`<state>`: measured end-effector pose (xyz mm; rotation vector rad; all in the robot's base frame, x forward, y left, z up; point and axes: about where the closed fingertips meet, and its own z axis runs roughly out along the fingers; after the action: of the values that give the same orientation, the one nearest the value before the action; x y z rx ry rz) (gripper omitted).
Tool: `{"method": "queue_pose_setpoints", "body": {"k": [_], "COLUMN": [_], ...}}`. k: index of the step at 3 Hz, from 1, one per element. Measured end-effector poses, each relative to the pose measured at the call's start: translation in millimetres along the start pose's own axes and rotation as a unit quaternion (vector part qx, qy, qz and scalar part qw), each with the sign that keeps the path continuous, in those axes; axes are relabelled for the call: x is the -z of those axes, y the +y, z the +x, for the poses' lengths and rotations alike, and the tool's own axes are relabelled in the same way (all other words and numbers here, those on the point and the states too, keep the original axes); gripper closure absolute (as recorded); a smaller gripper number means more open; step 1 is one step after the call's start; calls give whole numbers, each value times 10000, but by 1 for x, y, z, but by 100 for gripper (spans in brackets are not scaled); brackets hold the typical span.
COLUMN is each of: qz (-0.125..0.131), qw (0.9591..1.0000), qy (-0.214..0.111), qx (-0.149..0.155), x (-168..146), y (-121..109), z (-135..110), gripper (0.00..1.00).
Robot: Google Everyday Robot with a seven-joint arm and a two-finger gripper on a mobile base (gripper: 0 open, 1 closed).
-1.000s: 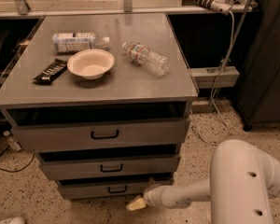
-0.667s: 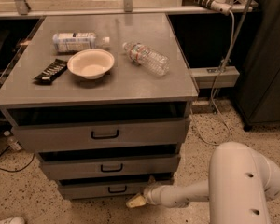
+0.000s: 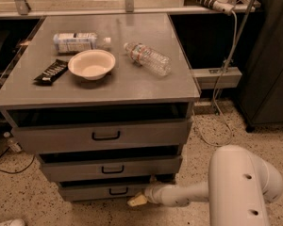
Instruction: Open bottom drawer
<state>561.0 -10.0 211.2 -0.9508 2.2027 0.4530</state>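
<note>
Little has shifted: your gripper (image 3: 137, 200) stays low at the bottom drawer's (image 3: 85, 192) 4 o'clock, just right of its handle (image 3: 118, 190), likely lining up to hook it. The gripper is open. The drawer looks not yet pulled.

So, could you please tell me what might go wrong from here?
The claw sits low, off to one side of the small handle on the bottom drawer, so it may miss the loop. The middle drawer handle is close above: wrong pull possible. A jolt could roll the bottle lying on top.
</note>
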Motion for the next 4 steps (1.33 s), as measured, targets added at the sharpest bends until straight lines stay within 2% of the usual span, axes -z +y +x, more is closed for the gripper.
{"method": "queue_pose_setpoints", "body": {"k": [1, 2, 4], "qz": [-25, -186, -220], "qw": [9999, 9996, 9994], "qy": [20, 200, 266], "qx": [137, 82, 0], "x": [-4, -19, -12], "y": [-3, 5, 6], "z": [-2, 13, 17], "gripper": [0, 0, 0]}}
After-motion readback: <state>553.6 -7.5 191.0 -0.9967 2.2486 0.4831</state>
